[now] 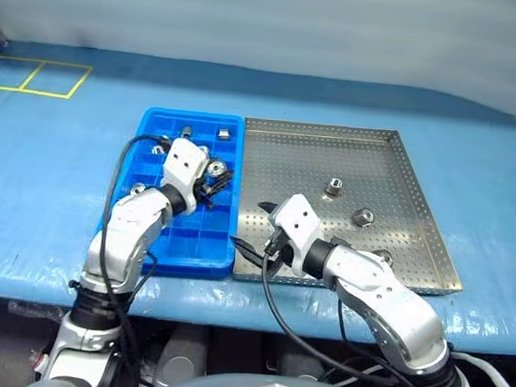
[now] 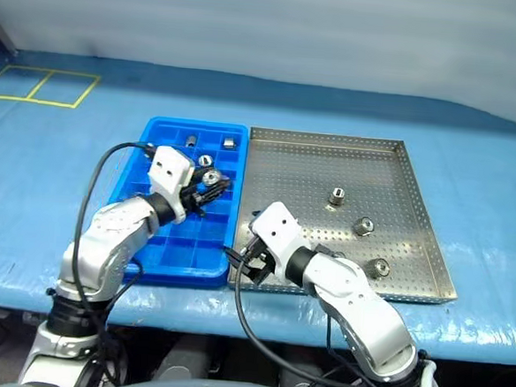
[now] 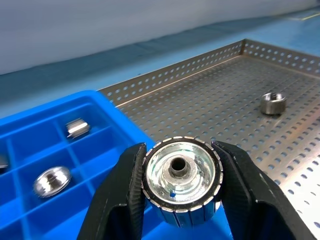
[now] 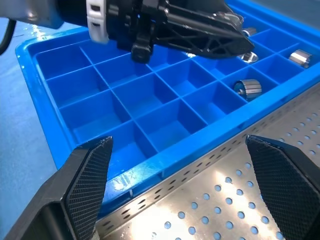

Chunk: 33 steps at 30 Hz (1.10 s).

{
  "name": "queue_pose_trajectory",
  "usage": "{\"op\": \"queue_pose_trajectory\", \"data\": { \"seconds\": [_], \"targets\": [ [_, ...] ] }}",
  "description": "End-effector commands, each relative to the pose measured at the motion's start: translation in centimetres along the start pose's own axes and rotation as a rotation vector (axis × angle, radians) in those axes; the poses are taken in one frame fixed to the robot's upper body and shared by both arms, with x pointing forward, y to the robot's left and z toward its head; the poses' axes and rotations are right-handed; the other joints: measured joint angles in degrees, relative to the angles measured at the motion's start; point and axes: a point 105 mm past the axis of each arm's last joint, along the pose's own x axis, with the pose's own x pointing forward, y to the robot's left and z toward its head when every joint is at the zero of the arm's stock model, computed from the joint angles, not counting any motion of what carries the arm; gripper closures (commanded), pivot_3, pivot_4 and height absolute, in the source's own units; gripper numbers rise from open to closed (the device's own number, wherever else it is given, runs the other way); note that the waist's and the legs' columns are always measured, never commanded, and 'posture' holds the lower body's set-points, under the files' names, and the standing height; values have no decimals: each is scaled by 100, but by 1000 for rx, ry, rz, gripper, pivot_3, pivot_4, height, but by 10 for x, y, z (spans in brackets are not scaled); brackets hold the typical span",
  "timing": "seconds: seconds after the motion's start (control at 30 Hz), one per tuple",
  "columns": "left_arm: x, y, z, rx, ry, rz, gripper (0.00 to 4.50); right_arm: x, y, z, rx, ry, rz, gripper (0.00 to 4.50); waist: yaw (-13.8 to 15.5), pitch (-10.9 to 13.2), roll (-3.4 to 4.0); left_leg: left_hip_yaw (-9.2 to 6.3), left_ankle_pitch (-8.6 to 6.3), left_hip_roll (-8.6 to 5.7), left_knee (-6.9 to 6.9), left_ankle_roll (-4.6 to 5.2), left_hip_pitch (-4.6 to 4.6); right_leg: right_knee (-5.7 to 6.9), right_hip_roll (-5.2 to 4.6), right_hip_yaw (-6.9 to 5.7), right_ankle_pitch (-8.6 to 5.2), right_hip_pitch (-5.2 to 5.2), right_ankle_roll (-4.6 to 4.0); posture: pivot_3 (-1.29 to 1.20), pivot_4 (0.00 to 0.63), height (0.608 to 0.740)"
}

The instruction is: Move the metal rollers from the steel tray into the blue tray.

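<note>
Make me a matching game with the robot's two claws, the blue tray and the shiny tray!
Things:
1. left claw
2. right claw
3. blue tray
4. steel tray

States:
A. wide open, holding nothing
B. has three rollers lying loose on its holey floor
C. shut on a metal roller
D. split into little square boxes, some with rollers inside

Pairs: 1-C, 2-A, 3-D, 4-B
</note>
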Motion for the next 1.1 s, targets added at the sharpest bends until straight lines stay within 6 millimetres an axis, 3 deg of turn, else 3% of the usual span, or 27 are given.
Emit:
{"op": "queue_pose_trajectory", "data": {
  "seconds": [0.03, 0.33, 0.7, 0.8, 0.97, 1.1],
  "targets": [
    [-17, 9, 15, 73, -44, 75, 2721, 2, 3, 10, -22, -51, 27, 0, 66, 0, 0, 0, 0, 0, 0, 0, -1, -1, -1, 0, 0, 0, 0, 271, 150, 740],
    [-38, 17, -16, 50, 98, 170, 2721, 5, 7, 7, -17, -45, 57, 0, 210, 1, 1, -2, 0, 7, -4, -1, -1, 0, -5, -9, -4, -3, -6, 289, 150, 740],
    [-44, 17, -48, -46, 227, 208, 2721, 4, 7, 7, -9, -52, 36, 0, 212, 1, 1, -4, -1, 8, -11, -2, -3, -3, -13, -19, -7, -6, -11, 265, 150, 740],
    [-45, 18, -52, -43, 251, 211, 1751, 2, 5, 6, -5, -51, 22, 0, 203, 1, 1, -3, -1, 8, -12, -2, -3, -3, -14, -20, -8, -6, -12, 248, 150, 740],
    [-32, 11, -29, -30, 160, 148, 12, -5, 0, 4, 10, -46, -30, 0, 205, 1, 1, -4, -1, 9, -10, -2, -5, -3, -16, -22, -8, -7, -12, 225, 150, 740],
    [-15, 2, -9, -23, 85, 55, 12, -20, -8, 1, 37, -44, -114, 0, 186, 1, 0, -3, -1, 6, -10, -2, -7, -6, -18, -22, -8, -7, -12, 178, 150, 740]
  ]
}}
